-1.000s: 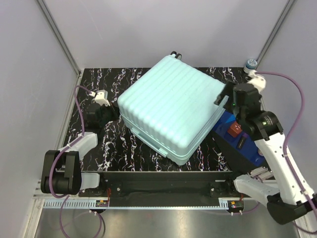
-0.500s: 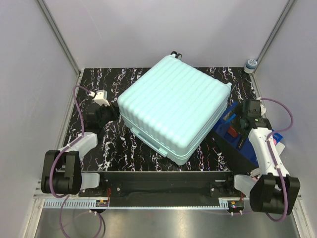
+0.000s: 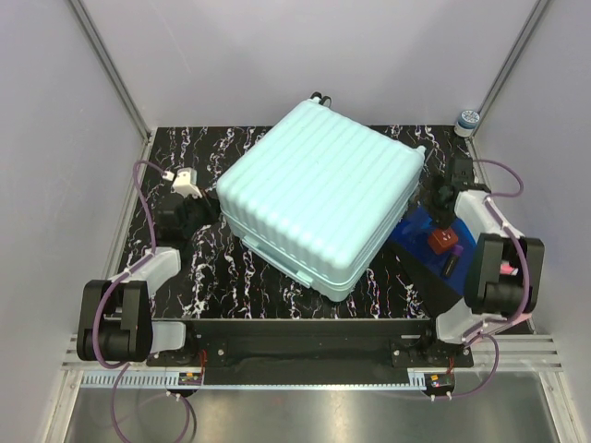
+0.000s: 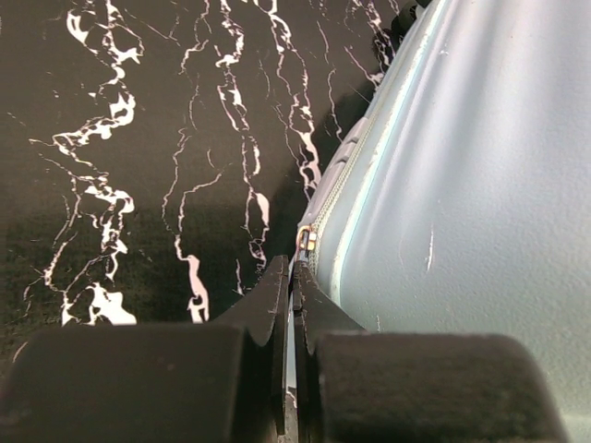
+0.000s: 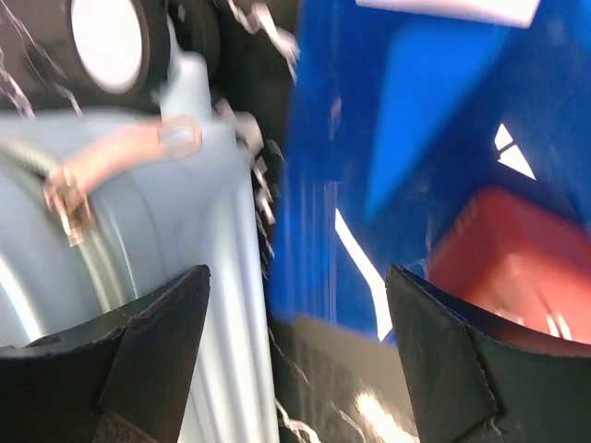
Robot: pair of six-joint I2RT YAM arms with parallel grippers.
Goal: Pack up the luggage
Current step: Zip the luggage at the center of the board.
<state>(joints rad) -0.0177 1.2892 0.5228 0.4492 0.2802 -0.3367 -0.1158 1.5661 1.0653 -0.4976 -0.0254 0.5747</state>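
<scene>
One case only: the luggage (image 3: 319, 198) is laid flat and shut in the middle of the desk (image 3: 217, 268), turned diagonal, wheels at the far side. The left jaws are pressed closed at its left seam, tips right at the zip pull (image 4: 305, 242). Whether the tab is actually pinched cannot be told. The right jaws are held wide open with nothing between them, low over the gap between the luggage's right corner and the blue box (image 3: 434, 254). A red item (image 3: 441, 242) is seen in that box. In the right wrist view a wheel (image 5: 111, 41) and a second pull (image 5: 69, 198) are seen close by.

Risks:
- The zip pull may be slipped off if the left jaws are dragged along the seam with a poor pinch.
- The shell may be shoved again by the right arm (image 3: 480, 217), so the seam is pulled away from the left jaws.
- The box may be knocked, since it is crowded beside that corner.

Versus a second ago: the right arm is folded down low beside the corner, where before it was raised over the box. The luggage is nudged slightly left, and more of the box is uncovered. The left arm (image 3: 162, 263) is unchanged.
</scene>
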